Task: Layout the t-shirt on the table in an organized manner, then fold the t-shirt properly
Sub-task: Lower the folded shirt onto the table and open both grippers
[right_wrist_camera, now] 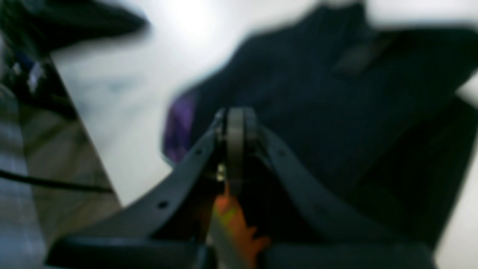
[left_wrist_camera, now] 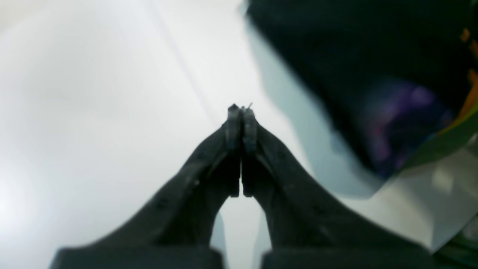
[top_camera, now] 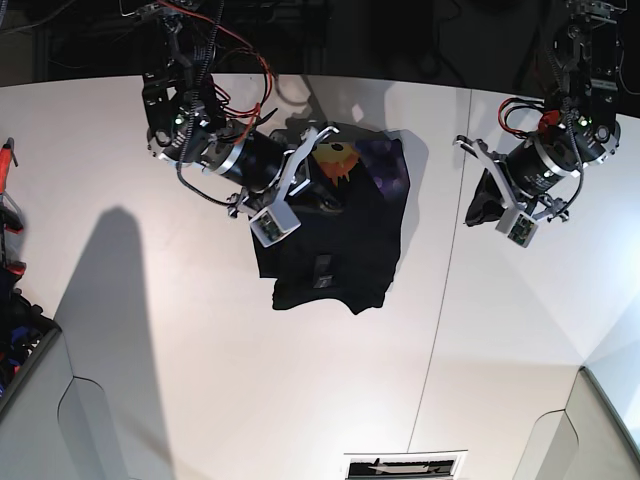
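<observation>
The black t-shirt (top_camera: 345,240) lies bunched on the white table (top_camera: 150,350), orange print (top_camera: 338,162) and purple patch (top_camera: 388,165) at its far end. My right gripper (top_camera: 322,152) is over that end. In the right wrist view its jaws (right_wrist_camera: 235,123) are shut on nothing, with orange printed cloth (right_wrist_camera: 231,220) and the dark t-shirt (right_wrist_camera: 317,93) beyond. My left gripper (top_camera: 476,195) hovers to the shirt's right over bare table. It is shut (left_wrist_camera: 241,112) on nothing, with the t-shirt (left_wrist_camera: 336,56) off to its upper right.
A thin dark seam (top_camera: 440,300) runs down the table to the right of the shirt. Red-handled tools (top_camera: 8,165) sit at the left edge. Grey units (top_camera: 40,400) flank the near corners, and a slotted vent (top_camera: 405,465) sits at the front edge.
</observation>
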You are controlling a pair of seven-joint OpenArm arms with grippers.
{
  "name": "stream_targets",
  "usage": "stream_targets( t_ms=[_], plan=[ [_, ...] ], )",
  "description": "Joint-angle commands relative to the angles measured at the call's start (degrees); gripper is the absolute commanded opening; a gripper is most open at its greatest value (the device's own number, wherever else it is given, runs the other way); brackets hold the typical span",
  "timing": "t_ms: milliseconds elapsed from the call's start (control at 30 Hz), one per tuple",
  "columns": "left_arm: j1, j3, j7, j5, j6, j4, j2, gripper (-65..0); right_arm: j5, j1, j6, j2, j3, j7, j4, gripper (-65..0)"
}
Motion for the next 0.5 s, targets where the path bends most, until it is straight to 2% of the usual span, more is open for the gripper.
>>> stream_targets(
  t_ms=[0, 100, 200, 367, 467],
  plan=[
    [0.4, -1.8, -1.4, -1.8, -0.7, 1.0, -0.5, -65.0, 0.4, 1.5, -0.1, 0.0, 0.1, 1.6, -2.0, -65.0],
    [3.1, -6.6, -0.9, -6.1, -4.1, 1.0, -0.4, -65.0, 0.6, 2.9, -0.1, 0.2, 0.1, 3.1, -9.3, -65.0],
    [5.9, -11.8, 0.1, -10.6, -7.3, 1.0, 0.2, -65.0, 3.2, 2.9, 0.0, 0.2, 0.1, 3.1, -9.7, -65.0],
    [9.1, -20.5, 4.3, -17.7, -11.4, 1.2, 1.8, -65.0, 6.3, 2.8, -0.1, 0.1, 0.1, 3.0, -2.4, -65.0],
    [11.7, -25.7, 7.4, -23.4, -11.8, 1.2, 2.4, -65.0, 6.3, 2.8, -0.1, 0.1, 0.1, 1.7, 3.9, -65.0]
  ],
)
